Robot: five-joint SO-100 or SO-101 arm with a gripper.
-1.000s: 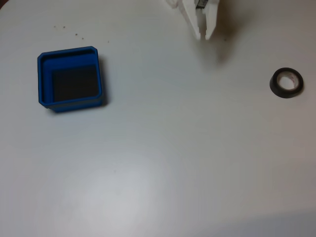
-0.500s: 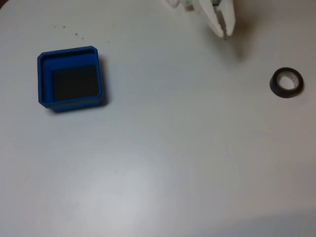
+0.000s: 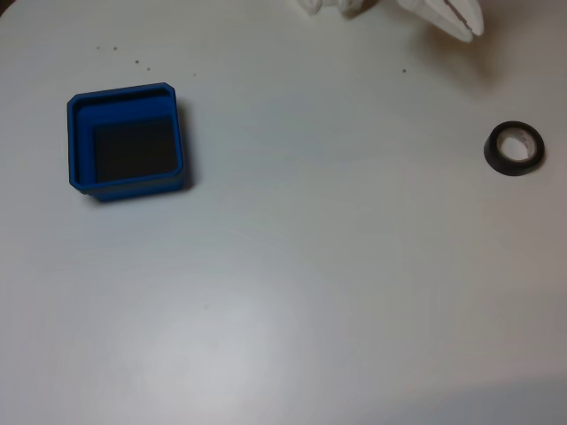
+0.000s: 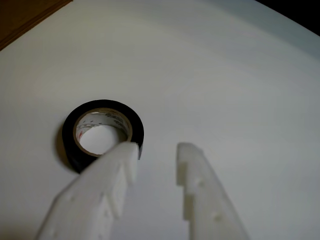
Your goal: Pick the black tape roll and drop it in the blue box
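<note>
Surface: a plain white table (image 3: 292, 292), evenly lit, with a few small dark specks toward the far left in the fixed view. In the wrist view a strip of brown shows at the far left corner and a dark area at the far right, beyond the table's edge.

Item 1: the blue box (image 3: 125, 140) sits on the left of the fixed view, upright, its dark bottom bare. No label or writing can be read on it.

Item 2: the black tape roll (image 3: 514, 148) lies flat on the table at the right of the fixed view, well apart from the box. In the wrist view the roll (image 4: 102, 132) shows its pale inner core with faint printing; the lettering is too blurred to read.

Item 3: the white gripper (image 3: 461, 19) enters at the far edge of the fixed view, right of centre, above the table and apart from the roll. In the wrist view the gripper (image 4: 157, 152) has its jaws spread with bare table between them, holding nothing. The left finger's tip overlaps the roll's near rim in that view; contact cannot be determined.
</note>
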